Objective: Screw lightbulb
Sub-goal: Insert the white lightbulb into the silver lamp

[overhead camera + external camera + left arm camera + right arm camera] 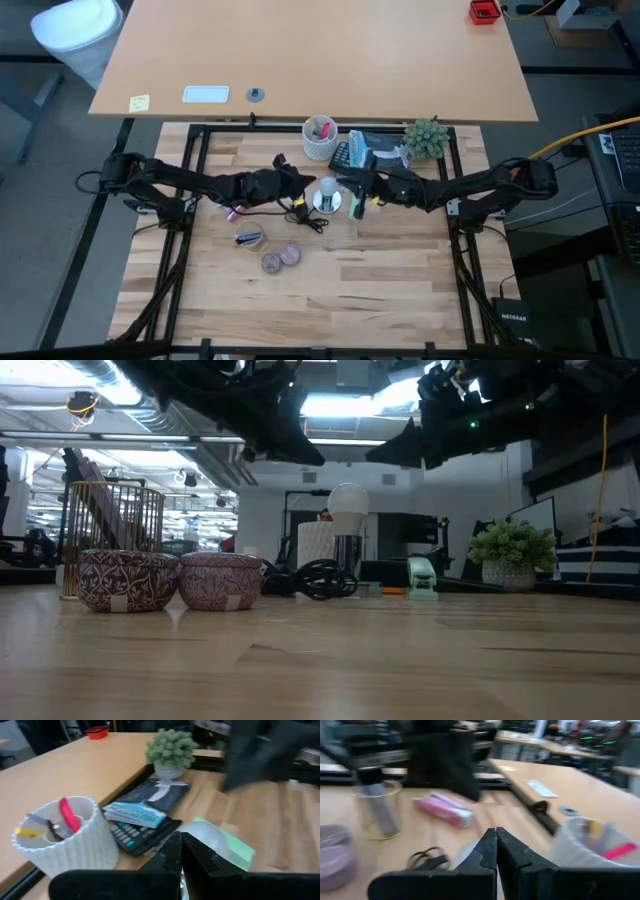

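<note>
The lightbulb (pixel 327 189) stood upright near the middle of the table, toward its far side, its long axis vertical: in the low view the white rounded glass (pixel 348 501) pointed straight up and the silvery screw base pointed down into a dark holder, with a coil of black cable (pixel 318 578) lying just beside it. Both arms hung above it, and neither touched it. The left gripper (pixel 300 178) hovered just left of the bulb, and its two dark fingers (pixel 192 856) were pressed together, clenched on nothing. The right gripper (pixel 352 184) hovered just right of the bulb, its fingers (pixel 487 852) likewise closed tight and empty. The white patterned cup of pens (pixel 320 138) sat beyond the bulb at the far edge, with a calculator (pixel 131 834) and a small potted plant (pixel 427 138) to its right. Two purple round tins (pixel 281 259) lay side by side on the near side, to the bulb's left.
</note>
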Motion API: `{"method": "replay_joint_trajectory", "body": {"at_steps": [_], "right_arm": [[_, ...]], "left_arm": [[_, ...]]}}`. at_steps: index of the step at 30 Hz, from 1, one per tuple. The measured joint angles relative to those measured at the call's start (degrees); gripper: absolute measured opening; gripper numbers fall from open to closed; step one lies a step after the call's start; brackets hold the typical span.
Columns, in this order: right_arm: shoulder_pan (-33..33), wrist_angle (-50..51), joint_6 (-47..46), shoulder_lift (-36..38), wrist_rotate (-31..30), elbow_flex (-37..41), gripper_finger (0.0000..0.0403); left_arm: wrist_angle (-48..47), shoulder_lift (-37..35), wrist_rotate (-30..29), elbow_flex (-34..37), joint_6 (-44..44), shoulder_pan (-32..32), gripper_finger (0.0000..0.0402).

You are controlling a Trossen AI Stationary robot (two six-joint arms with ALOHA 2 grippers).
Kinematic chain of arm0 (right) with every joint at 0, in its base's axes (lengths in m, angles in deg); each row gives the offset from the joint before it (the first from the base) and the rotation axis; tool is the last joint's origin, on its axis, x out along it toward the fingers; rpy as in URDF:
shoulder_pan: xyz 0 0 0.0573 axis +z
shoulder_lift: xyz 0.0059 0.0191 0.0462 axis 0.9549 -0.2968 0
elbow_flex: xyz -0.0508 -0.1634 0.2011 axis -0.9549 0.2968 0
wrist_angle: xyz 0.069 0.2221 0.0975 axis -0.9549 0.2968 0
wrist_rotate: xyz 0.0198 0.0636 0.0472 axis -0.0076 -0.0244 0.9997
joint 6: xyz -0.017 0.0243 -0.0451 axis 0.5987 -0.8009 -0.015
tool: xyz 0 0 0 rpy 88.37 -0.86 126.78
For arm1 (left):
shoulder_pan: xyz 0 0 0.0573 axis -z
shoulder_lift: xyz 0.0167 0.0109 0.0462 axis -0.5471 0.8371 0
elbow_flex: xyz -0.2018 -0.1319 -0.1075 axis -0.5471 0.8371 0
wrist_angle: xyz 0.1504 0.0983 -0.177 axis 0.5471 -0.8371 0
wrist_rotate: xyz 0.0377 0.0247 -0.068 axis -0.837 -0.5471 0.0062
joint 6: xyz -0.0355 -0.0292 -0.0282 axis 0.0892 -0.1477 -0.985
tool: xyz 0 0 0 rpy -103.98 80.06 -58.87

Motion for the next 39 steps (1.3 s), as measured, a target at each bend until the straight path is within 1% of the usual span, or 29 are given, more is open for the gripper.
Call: {"method": "replay_joint_trajectory", "body": {"at_steps": [2,4,14,19,27,33,39], "right_arm": [[0.00,-0.02,0.44,0.60,-3.29,0.00,0.0003],[0.00,0.08,0.41,0.63,-4.39,0.00,0.0003],[0.03,5.19,0.25,0.61,-1.51,0.00,0.0003],[0.02,4.96,-0.02,0.59,-1.51,0.00,0.0003],[0.02,4.61,-4.46,0.59,-1.47,0.00,0.0003],[0.02,4.72,-4.64,0.59,-1.47,0.00,0.0003],[0.02,5.06,-11.41,0.59,-1.13,0.00,0.0003]], "left_arm": [[-0.18,-0.08,0.02,0.00,0.00,0.97,0.0000],[-0.51,-0.08,0.06,0.00,0.02,1.72,0.0000],[-0.87,0.09,0.04,0.00,0.00,2.66,0.0000],[-0.84,0.12,0.04,0.00,-0.79,2.66,0.0000],[-0.78,0.16,0.07,0.00,-1.68,2.66,0.0000],[-0.74,0.16,0.07,0.00,1.51,2.52,0.0000],[-0.71,0.16,0.07,0.00,2.49,1.84,0.0000]]}}
